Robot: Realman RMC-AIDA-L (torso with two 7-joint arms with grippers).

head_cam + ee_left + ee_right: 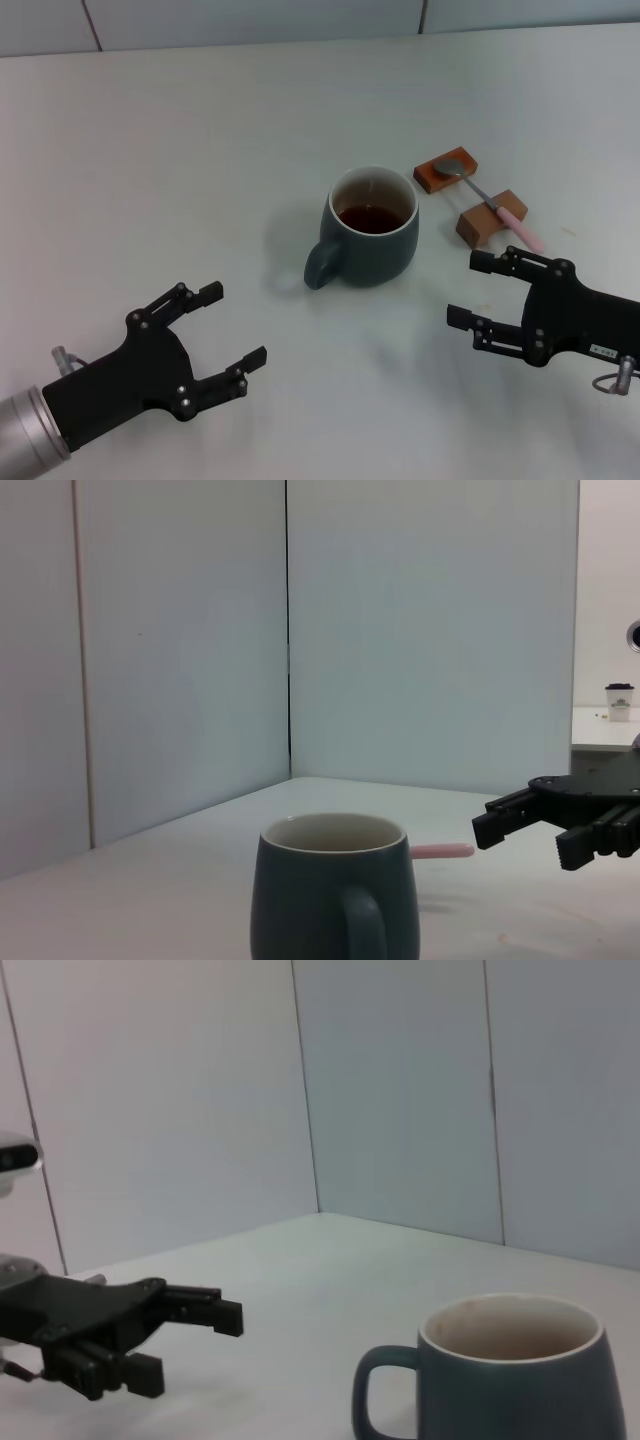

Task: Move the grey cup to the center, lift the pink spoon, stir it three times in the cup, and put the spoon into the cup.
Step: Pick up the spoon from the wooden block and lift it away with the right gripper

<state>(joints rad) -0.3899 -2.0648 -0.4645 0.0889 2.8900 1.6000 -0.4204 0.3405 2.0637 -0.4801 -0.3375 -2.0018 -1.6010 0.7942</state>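
Pink spoon [497,208] tip fully visible | left pincer [232,328] agape, empty | right pincer [470,290] agape, empty

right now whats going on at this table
A two-armed robot is set up to stir a drink. The grey cup of dark liquid stands mid-table, held by nobody. The pink spoon lies untouched across two wooden blocks to the cup's right. The left gripper and right gripper hover open on either side of the cup, holding nothing.

no readable text, labels, brands or numbers anywhere
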